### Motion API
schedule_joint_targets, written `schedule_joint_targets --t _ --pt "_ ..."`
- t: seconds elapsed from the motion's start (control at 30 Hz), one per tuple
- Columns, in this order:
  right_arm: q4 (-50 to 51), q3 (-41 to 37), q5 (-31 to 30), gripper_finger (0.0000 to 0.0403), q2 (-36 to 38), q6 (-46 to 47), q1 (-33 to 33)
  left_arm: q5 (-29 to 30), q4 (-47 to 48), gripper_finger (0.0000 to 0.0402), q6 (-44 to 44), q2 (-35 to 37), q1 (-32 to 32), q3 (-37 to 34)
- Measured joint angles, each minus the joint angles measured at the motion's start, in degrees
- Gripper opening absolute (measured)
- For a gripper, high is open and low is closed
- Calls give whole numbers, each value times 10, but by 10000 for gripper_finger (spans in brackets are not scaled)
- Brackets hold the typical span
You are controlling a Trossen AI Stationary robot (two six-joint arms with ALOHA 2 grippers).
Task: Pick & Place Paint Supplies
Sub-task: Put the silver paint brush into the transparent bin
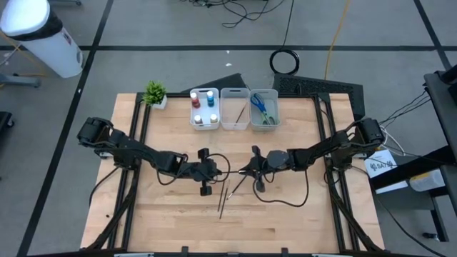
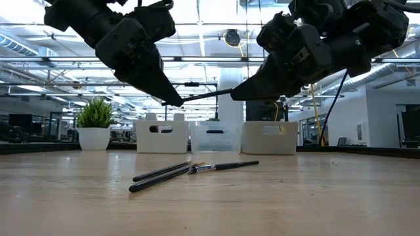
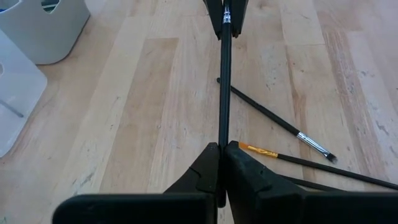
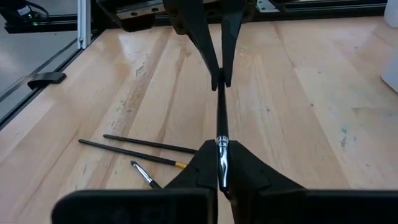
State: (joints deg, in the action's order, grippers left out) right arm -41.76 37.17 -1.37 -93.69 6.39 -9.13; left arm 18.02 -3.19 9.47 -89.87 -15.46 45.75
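Note:
Both grippers hang over the table's middle, tips facing each other. My left gripper [image 1: 215, 170] and my right gripper [image 1: 249, 170] are each shut on one end of the same thin dark brush [image 2: 205, 96], which spans the short gap between them in the air. Three more brushes [image 2: 164, 174] lie flat on the wood just below and slightly nearer. At the far edge, small paint bottles [image 1: 203, 107] stand in the left bin, one brush [image 1: 238, 113] lies in the middle bin, and scissors [image 1: 260, 107] lie in the right bin. My left gripper [image 3: 222, 149] pinches the brush's bare handle end [image 3: 224, 134] between its two fingers, slanting down from the table's left, fingers along the brush. The brush is clear of the table and nearly level. My right gripper [image 4: 222, 149] pinches the same brush at its silver ferrule end [image 4: 221, 138] between its two fingers, slanting down from the table's right, fingers along the brush. The shaft runs straight on to the left gripper's tips [image 4: 219, 78].
Three whitish bins [image 1: 235, 118] stand in a row at the far edge, with a small potted plant [image 1: 155, 94] left of them. Black frame rails [image 1: 328, 143] run along the table's sides. Bare wood lies near and beside the loose brushes [image 1: 227, 194].

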Motion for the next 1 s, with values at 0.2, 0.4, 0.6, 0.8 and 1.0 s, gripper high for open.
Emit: schedule_joint_targets --t 0.2,0.4,0.6,0.8,1.0 --pt "2 -1 5 4 1 3 4 -1 20 19 -2 35 0 13" --pt "-3 0 4 3 1 4 5 0 23 19 8 80 0 17" --pt "-4 0 4 2 0 4 5 -4 25 20 12 105 0 17" --pt "-7 0 -17 2 0 6 8 -15 10 20 9 105 0 16" --pt "-43 4 -130 2 0 57 57 -1 -16 21 -49 137 5 16"
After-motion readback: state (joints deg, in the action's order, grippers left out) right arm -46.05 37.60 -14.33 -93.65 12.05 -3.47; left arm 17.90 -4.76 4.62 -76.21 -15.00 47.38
